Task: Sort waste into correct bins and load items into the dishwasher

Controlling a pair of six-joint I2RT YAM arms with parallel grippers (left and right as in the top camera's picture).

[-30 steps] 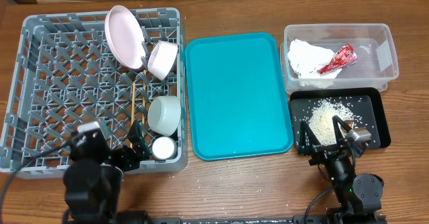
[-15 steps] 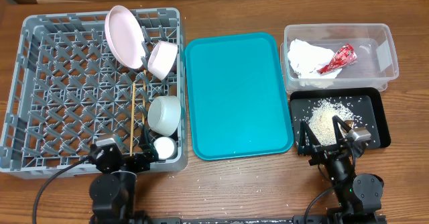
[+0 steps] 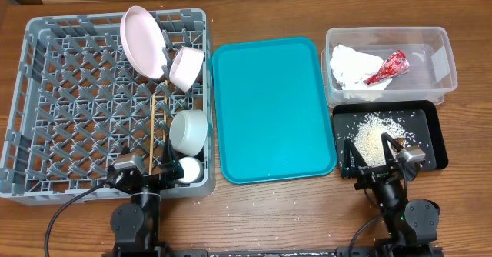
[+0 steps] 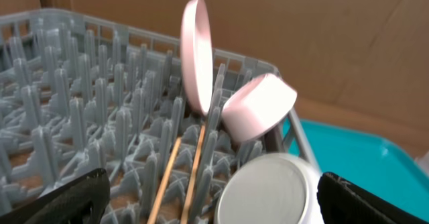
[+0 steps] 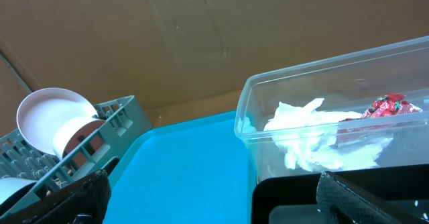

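Note:
The grey rack [image 3: 46, 95] holds the pink-white plate [image 3: 144, 41], a tilted bowl [image 3: 187, 66], a second pale bowl [image 3: 189, 129], a white cup [image 3: 187, 169] and chopsticks [image 3: 160, 122]. My left gripper [image 3: 146, 174] is open and empty at the rack's front edge; its view shows the plate [image 4: 196, 53], the tilted bowl [image 4: 260, 106], the second bowl [image 4: 268, 190] and the chopsticks [image 4: 167, 177]. The clear tub [image 3: 442, 57] holds the napkin [image 3: 354, 68] and the red wrapper [image 3: 387, 67]. The black tray [image 3: 430, 138] holds the grains [image 3: 373, 138]. My right gripper [image 3: 372, 158] is open and empty over that tray's front edge.
The teal tray [image 3: 269, 111] lies between the rack and the two bins, with nothing on it. A few stray grains lie on the wooden table in front of it. In the right wrist view the tub [image 5: 322, 83], the teal tray [image 5: 188, 163] and the rack [image 5: 40, 163] show.
My left arm has moved right along the rack's front edge and come down lower. The right arm has not moved.

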